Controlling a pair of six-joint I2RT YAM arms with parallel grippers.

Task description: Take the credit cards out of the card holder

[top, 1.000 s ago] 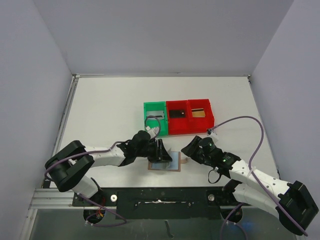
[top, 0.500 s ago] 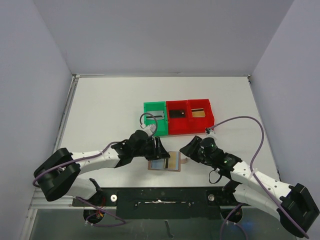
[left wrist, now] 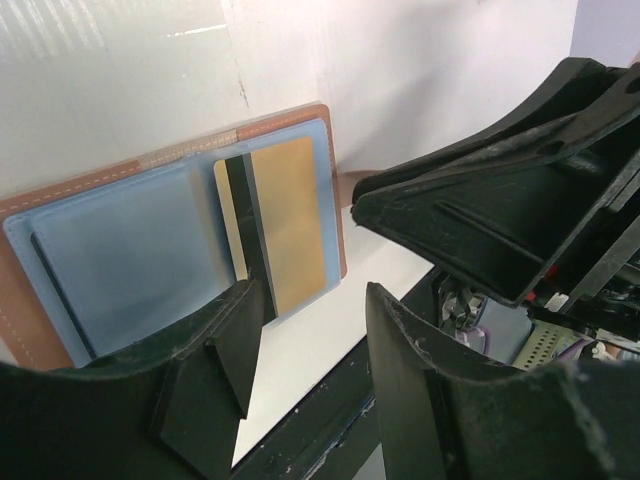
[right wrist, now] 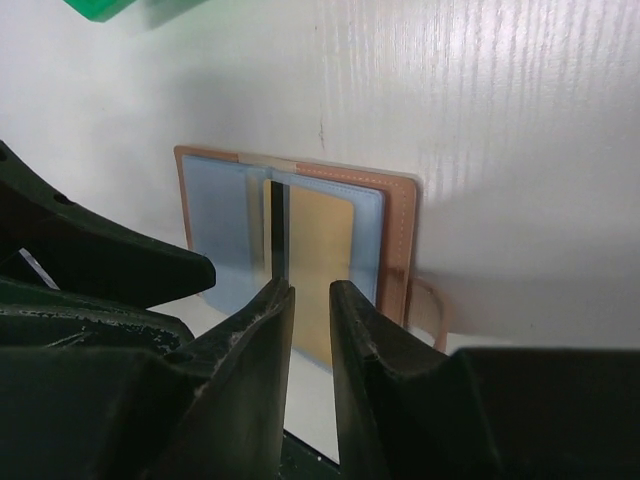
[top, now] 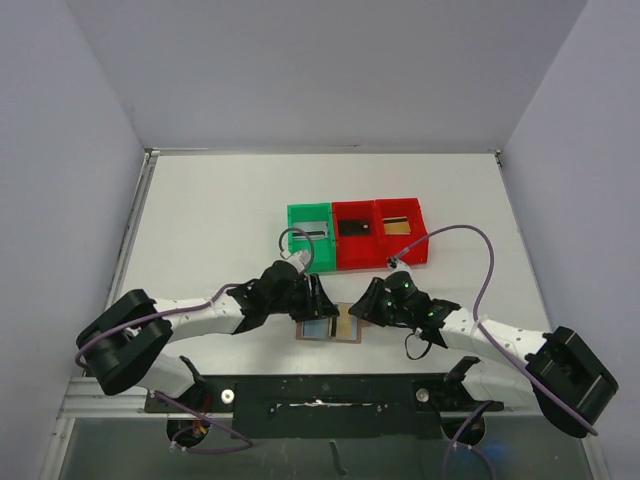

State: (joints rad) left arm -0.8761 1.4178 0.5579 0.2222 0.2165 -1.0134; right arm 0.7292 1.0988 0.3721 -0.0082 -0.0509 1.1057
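If aloft, right gripper [right wrist: 312,287] over holder [right wrist: 225,215].

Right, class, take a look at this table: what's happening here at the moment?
Two robot arms are working on a brown card holder lying open on the table near their bases. A gold card sticks partly out of one pocket. The right gripper, fingers narrowly apart, is lined up on that card; the left gripper hangs part open over the holder. Contact is unclear. A green bin and red bins stand behind.
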